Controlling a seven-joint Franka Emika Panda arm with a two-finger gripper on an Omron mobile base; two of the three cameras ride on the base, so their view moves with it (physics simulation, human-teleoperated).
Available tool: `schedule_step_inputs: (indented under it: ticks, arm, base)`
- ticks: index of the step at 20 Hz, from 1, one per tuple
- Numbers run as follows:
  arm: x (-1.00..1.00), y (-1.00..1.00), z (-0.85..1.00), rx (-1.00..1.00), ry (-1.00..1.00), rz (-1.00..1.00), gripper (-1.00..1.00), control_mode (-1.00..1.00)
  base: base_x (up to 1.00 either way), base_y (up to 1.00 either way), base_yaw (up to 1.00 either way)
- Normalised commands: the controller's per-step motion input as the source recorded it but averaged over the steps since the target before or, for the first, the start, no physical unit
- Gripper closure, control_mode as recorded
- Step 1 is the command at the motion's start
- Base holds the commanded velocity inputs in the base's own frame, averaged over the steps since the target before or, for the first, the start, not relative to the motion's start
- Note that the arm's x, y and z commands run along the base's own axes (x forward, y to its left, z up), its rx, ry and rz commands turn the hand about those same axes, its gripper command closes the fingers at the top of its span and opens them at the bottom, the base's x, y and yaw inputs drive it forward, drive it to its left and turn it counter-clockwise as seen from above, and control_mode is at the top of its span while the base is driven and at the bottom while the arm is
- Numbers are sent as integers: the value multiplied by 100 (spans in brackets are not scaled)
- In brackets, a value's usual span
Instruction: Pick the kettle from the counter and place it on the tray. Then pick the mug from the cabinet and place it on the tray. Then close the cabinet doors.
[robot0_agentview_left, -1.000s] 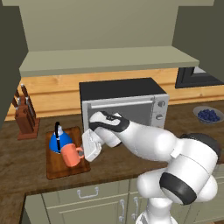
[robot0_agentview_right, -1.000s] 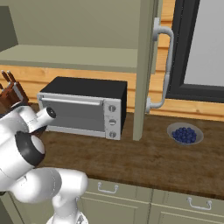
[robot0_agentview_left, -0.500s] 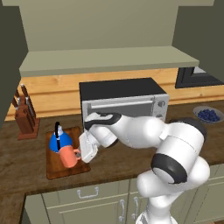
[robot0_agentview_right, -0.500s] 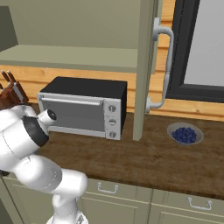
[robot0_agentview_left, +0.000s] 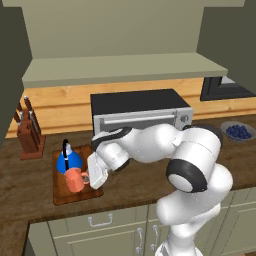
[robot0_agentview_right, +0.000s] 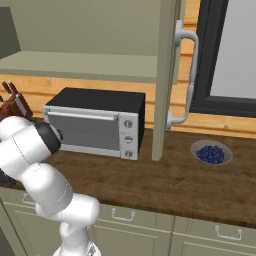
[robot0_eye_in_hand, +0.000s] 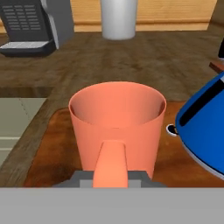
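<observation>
Beside mug (robot0_eye_in_hand: 117, 127), end effector (robot0_eye_in_hand: 111, 179) visible.

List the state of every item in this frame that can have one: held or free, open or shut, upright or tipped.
Mug: upright, on the tray, handle between the gripper fingers.
Kettle: upright on the tray, beside the mug.
Tray: flat on the counter.
Gripper: shut on the mug handle.
Cabinet doors: open above, shut below.
Microwave: door shut.
Bowl: upright, holds blue berries.
</observation>
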Motion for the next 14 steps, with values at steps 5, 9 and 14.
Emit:
schedule_step_inputs:
  ticks: [5, 9, 14]
  arm:
    - [1, 1, -16, 0, -10, 0, 100, -100]
    - [0, 0, 0, -2, -13, 0, -100, -100]
    - [-1, 0, 12, 0, -5, 0, -100, -100]
  base:
    - [0, 0, 0]
    - [0, 0, 0]
    - [0, 0, 0]
